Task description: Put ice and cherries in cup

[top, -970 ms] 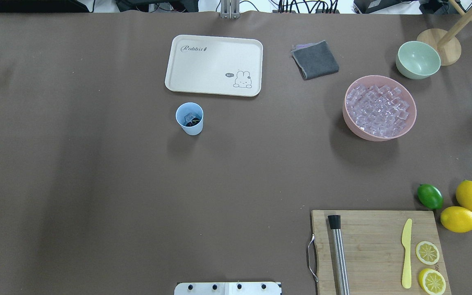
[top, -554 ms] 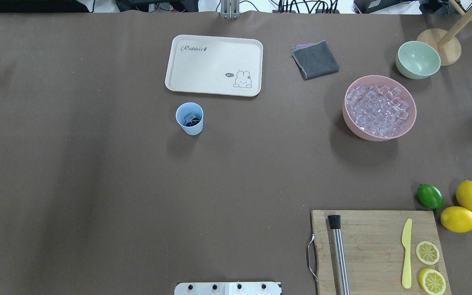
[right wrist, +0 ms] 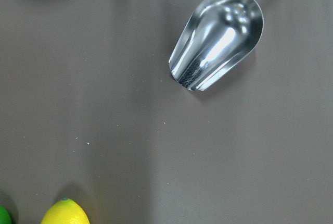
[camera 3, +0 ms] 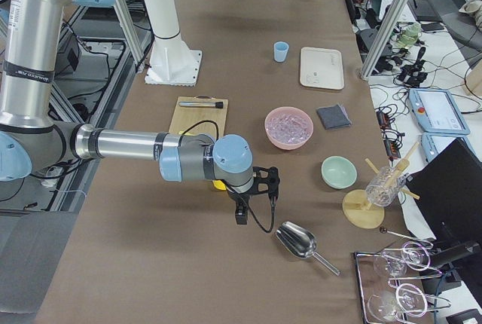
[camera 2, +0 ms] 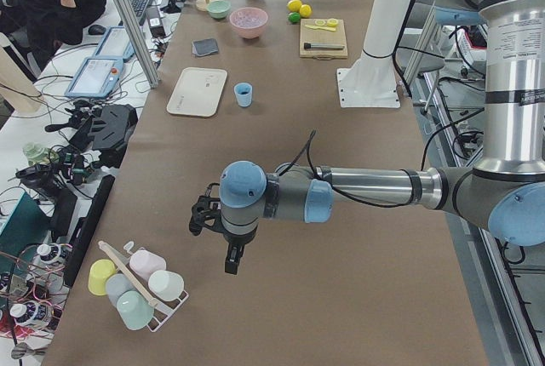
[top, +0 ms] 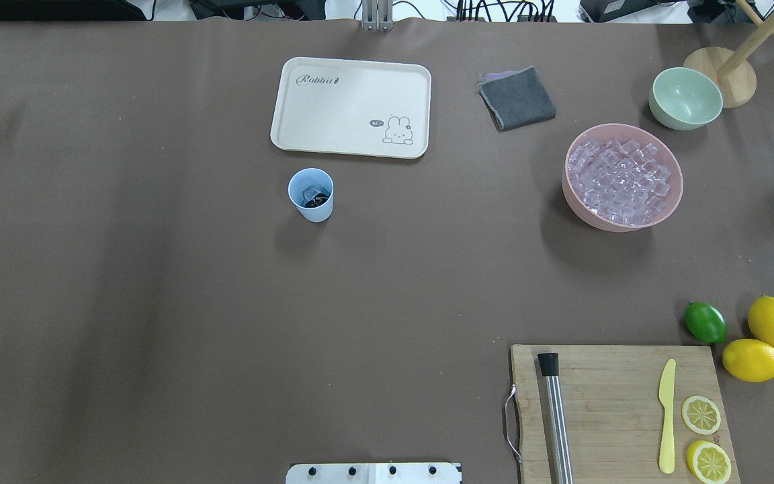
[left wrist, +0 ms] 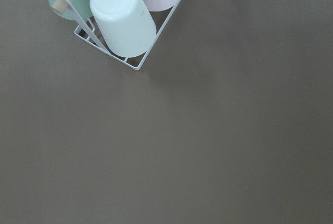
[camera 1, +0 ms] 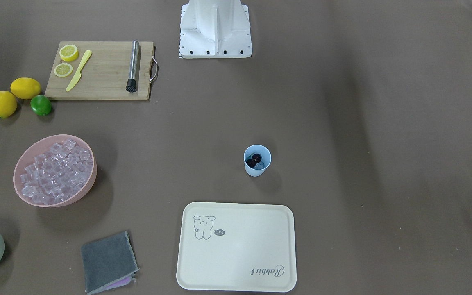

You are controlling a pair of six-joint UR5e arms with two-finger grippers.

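Note:
The light blue cup (top: 311, 195) stands upright near the table's middle, just in front of the cream tray; it also shows in the front view (camera 1: 257, 160). Two dark cherries (camera 1: 254, 159) and a clear ice cube (top: 308, 193) lie inside it. More ice (top: 619, 180) fills the pink bowl (top: 574, 202). My left gripper (camera 2: 232, 260) hangs over the table's left end, far from the cup, near a cup rack; I cannot tell whether it is open or shut. My right gripper (camera 3: 241, 215) hangs over the right end beside a metal scoop; I cannot tell its state either.
A cream tray (top: 351, 107), grey cloth (top: 517, 98) and pale green bowl (top: 685, 98) lie at the back. A cutting board (top: 619, 410) holds a muddler, knife and lemon slices; a lime (top: 705, 322) and lemons sit beside it. Scoop (right wrist: 218, 39); cup rack (left wrist: 122, 23).

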